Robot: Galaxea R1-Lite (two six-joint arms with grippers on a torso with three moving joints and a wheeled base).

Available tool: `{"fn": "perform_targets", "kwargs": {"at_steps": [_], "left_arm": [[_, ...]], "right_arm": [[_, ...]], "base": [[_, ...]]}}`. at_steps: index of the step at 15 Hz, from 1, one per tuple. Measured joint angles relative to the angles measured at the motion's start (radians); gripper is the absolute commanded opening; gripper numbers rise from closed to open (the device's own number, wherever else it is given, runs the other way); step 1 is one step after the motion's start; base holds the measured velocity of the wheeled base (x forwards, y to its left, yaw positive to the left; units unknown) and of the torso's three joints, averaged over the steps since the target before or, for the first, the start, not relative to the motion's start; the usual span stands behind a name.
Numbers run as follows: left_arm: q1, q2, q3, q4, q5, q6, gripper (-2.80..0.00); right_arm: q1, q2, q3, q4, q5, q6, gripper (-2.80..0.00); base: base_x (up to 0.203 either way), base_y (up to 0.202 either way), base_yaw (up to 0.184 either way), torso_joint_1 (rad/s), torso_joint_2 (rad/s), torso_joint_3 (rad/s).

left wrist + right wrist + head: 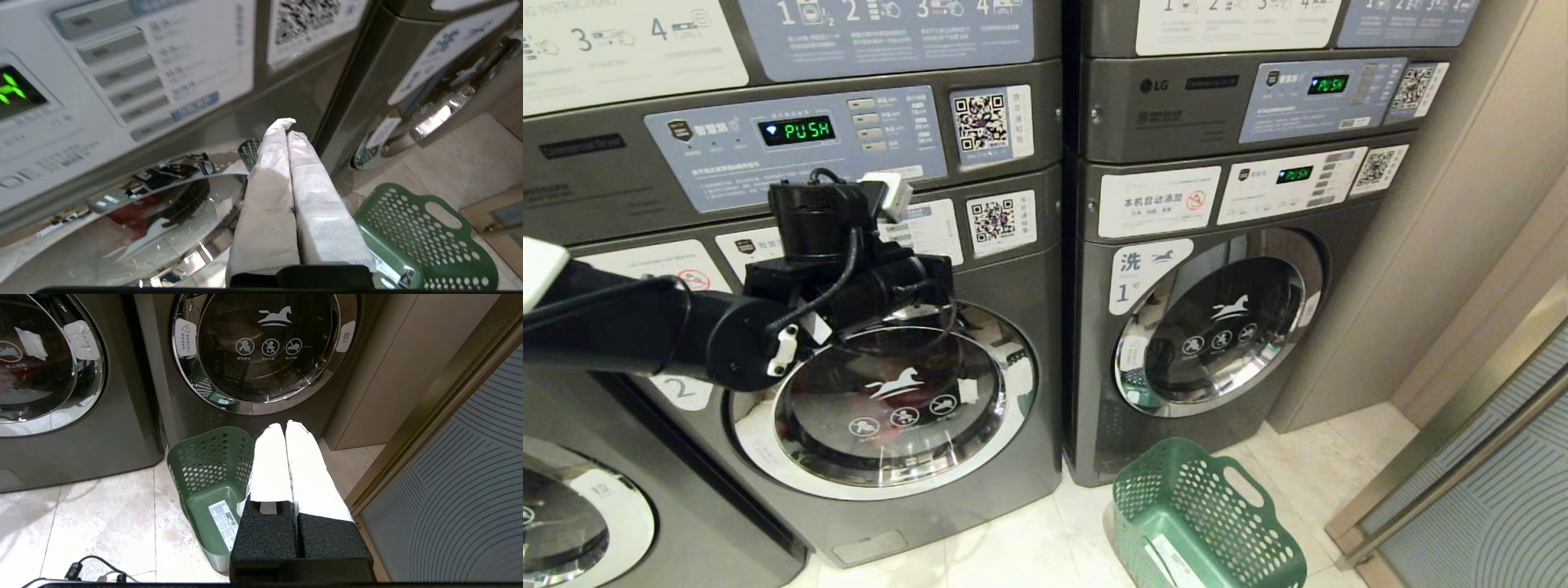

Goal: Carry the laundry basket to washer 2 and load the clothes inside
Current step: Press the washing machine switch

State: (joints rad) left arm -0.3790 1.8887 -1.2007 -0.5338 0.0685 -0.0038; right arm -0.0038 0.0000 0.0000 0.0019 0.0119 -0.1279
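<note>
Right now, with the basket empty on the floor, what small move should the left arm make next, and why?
Probably retract the left gripper, shut, from washer 2: its door looks closed, red cloth shows behind the glass, and the laundry basket is empty.

hidden: our left arm (768,318) covers washer 2's (890,457) label | cut off: basket (1201,523) at frame bottom | unclear: red cloth behind glass

Black left arm (645,331), looped black cables, white-wrapped gripper fingers (269,183)
</note>
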Motion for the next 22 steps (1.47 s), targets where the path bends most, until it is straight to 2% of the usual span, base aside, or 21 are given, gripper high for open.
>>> {"fn": "perform_targets", "kwargs": {"at_steps": [8, 15, 22], "left_arm": [[0.082, 0.042, -0.065, 0.002, -0.014, 0.0, -2.8], [0.105, 0.129, -0.188, 0.003, -0.007, 0.007, -2.8], [0.151, 0.159, -0.206, 0.003, -0.017, 0.007, -2.8]], "right_arm": [[0.0, 0.0, 0.0, 0.0, 0.0, 0.0, -2.8], [0.0, 0.0, 0.0, 0.001, 0.0, 0.001, -2.8], [-0.001, 0.0, 0.0, 0.0, 0.0, 0.003, -2.8]], "base": [[0.0, 0.0, 0.0, 0.0, 0.0, 0.0], [0.0, 0.0, 0.0, 0.0, 0.0, 0.0], [0.0, 0.0, 0.0, 0.0, 0.0, 0.0]]}}
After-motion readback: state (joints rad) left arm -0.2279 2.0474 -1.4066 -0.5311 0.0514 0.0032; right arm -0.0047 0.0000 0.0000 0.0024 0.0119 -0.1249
